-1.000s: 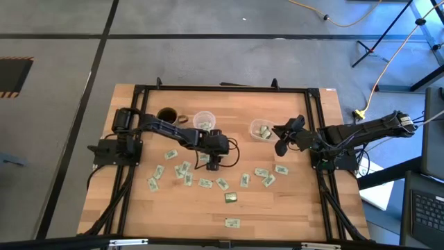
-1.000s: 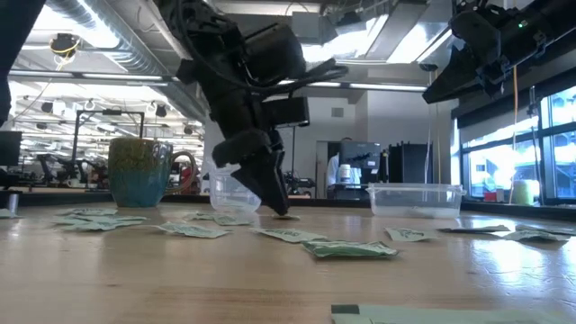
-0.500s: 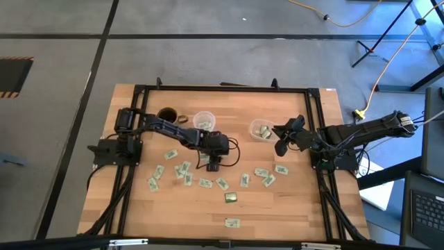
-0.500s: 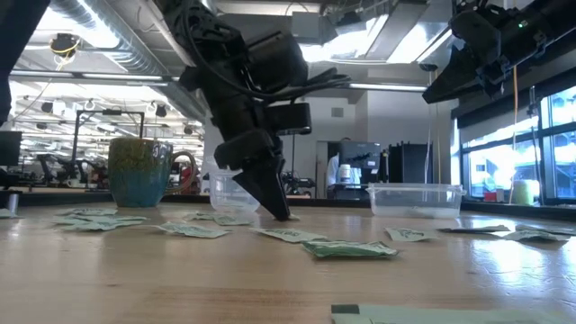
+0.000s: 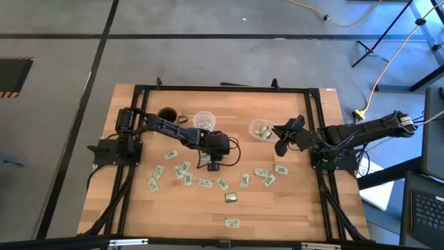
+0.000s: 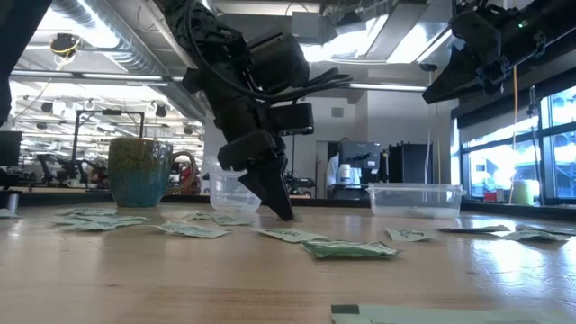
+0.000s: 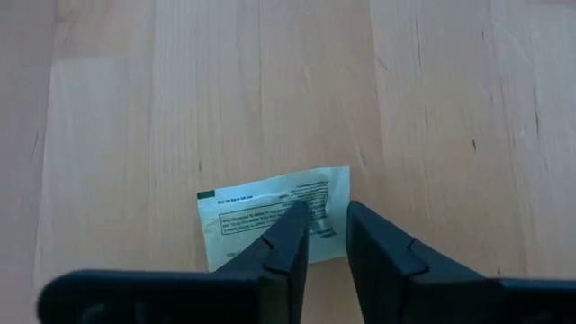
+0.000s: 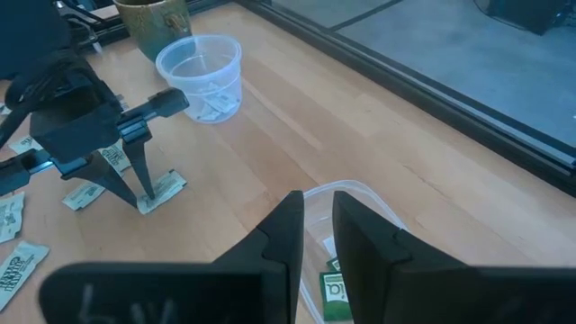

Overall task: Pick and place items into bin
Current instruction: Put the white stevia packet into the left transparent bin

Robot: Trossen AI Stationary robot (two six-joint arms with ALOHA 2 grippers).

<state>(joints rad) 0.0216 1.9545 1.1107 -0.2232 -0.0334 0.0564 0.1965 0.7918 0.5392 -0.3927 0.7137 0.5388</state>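
Note:
Several small green-and-white packets point(image 5: 206, 182) lie flat on the wooden table, with a darker olive-gold one point(image 5: 231, 198) among them. My left gripper point(image 5: 214, 165) points down at mid-table over one white packet point(image 7: 261, 220), its fingers a narrow gap apart. My right gripper point(image 5: 281, 147) hangs in the air over the clear bin point(image 5: 261, 130), a narrow gap between its fingers and nothing seen in it. A green packet point(image 8: 335, 290) lies in the bin. My left gripper comes from above, pointing down. Its fingertips point(image 7: 297, 220) stand on one end point(image 7: 328, 211) of the white packet, one tip on the print and the other at the short edge. The packet lies flat on the table point(image 6: 286, 216), unbuckled.
A clear cup point(image 5: 204, 120) holding a few packets and a dark mug point(image 5: 166, 114) stand at the far left. One packet point(image 5: 232, 223) lies alone near the front edge. A black frame point(image 5: 316, 125) rims the table.
My left gripper has sunk the last bit to the table, and its fingers have drawn closer together over the packet. The packet stays flat where it was.

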